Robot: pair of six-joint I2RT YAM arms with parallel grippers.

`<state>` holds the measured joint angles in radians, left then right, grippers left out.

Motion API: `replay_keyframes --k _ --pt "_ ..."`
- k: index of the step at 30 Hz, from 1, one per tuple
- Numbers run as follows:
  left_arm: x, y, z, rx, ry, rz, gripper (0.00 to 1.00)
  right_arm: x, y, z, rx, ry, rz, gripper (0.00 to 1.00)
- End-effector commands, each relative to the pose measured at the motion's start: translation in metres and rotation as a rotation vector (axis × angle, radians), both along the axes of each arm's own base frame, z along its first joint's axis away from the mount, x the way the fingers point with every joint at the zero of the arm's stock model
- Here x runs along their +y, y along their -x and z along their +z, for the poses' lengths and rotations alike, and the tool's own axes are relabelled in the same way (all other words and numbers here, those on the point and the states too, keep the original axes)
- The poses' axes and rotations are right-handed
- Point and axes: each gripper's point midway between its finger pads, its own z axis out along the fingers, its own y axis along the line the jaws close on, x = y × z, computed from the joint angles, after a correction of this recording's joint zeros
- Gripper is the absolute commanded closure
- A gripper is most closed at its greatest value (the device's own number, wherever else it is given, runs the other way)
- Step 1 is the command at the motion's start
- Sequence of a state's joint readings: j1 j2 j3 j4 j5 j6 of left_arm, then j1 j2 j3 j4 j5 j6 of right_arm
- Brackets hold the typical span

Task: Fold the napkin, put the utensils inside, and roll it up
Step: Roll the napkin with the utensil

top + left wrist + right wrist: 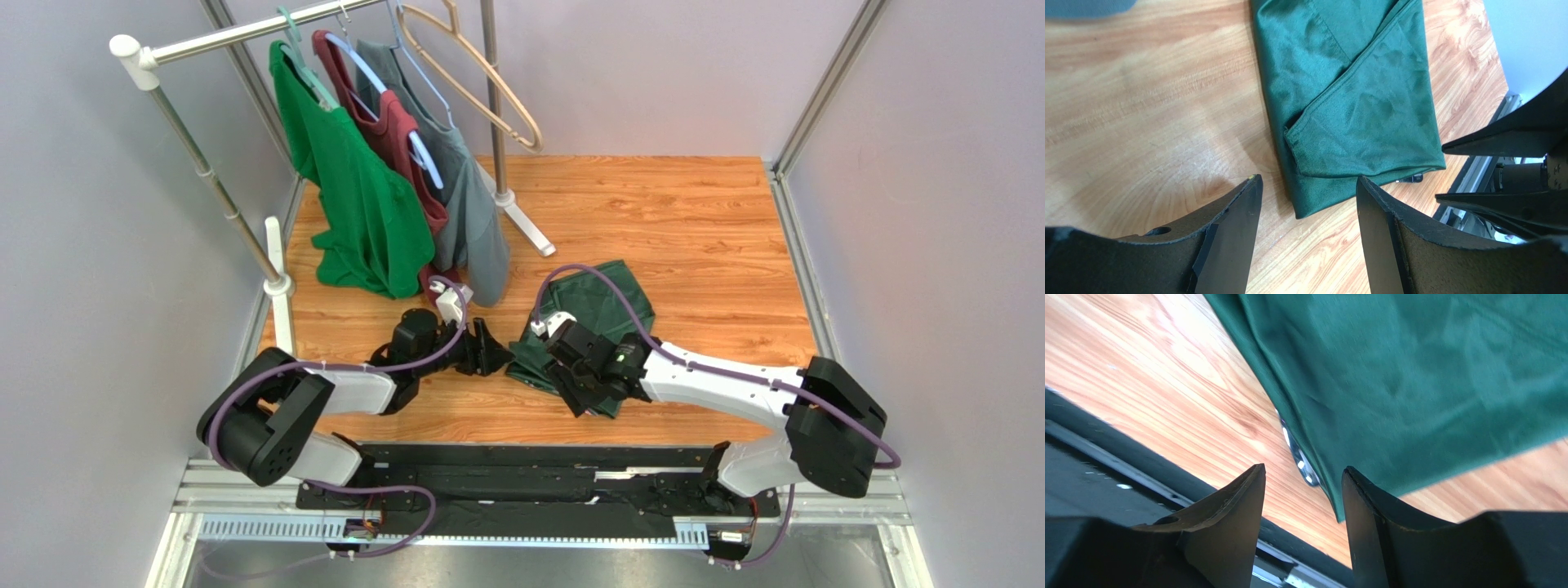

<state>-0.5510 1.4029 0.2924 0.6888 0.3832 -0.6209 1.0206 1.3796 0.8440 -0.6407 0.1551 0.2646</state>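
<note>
The folded napkin (pixel 586 321) lies on the wooden table (pixel 699 233) near its middle, just right of the left gripper (pixel 491 349), whose jaws stand apart with nothing between them. The right gripper (pixel 577 386) is at the napkin's near edge, its jaws also apart and empty. A slim silver piece, probably the fork (pixel 1295 454), peeks from under that edge.

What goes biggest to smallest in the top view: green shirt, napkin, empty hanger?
1. Green shirt: looks largest, though it hangs nearer the camera, so that may flatter it.
2. Napkin: folded and partly hidden.
3. Empty hanger: only a thin outline.
</note>
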Motion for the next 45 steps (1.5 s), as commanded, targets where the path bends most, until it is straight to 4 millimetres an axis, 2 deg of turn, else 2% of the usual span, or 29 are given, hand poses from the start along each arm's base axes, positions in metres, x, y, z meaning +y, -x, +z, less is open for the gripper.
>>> replay_keyframes --k 1,5,11,13,15,19,27,32,40,45 --pt "-0.005 0.000 0.006 -0.001 0.026 -0.005 0.34 -0.017 -0.010 -0.002 -0.095 0.103 -0.101 0.46" --pt "-0.005 0.000 0.005 0.005 0.026 -0.003 0.34 -0.019 -0.006 -0.013 -0.095 0.168 -0.074 0.46" --pt "-0.004 0.001 0.003 0.011 0.024 -0.001 0.34 -0.016 -0.001 -0.021 -0.107 0.215 -0.055 0.45" --pt "-0.005 0.000 0.003 0.011 0.024 -0.003 0.34 -0.014 0.001 -0.023 -0.101 0.211 -0.046 0.37" --pt "-0.005 0.001 0.003 0.012 0.023 -0.005 0.34 -0.013 0.000 -0.024 -0.107 0.214 -0.050 0.36" --pt "-0.005 0.000 0.004 0.011 0.020 -0.002 0.34 -0.023 -0.006 -0.029 -0.134 0.289 -0.092 0.36" --pt "-0.004 0.000 0.006 0.007 0.019 -0.002 0.34 -0.033 -0.021 -0.015 -0.216 0.359 -0.161 0.36" --pt "-0.003 0.001 0.006 0.008 0.018 -0.003 0.33 -0.038 -0.025 -0.017 -0.229 0.392 -0.180 0.36" --pt "-0.006 0.002 0.010 0.009 0.032 -0.017 0.33 -0.019 -0.017 -0.005 -0.197 0.286 -0.127 0.36" --pt "-0.009 0.007 0.006 0.051 0.043 -0.031 0.34 -0.010 -0.013 -0.004 -0.168 0.223 -0.127 0.36"
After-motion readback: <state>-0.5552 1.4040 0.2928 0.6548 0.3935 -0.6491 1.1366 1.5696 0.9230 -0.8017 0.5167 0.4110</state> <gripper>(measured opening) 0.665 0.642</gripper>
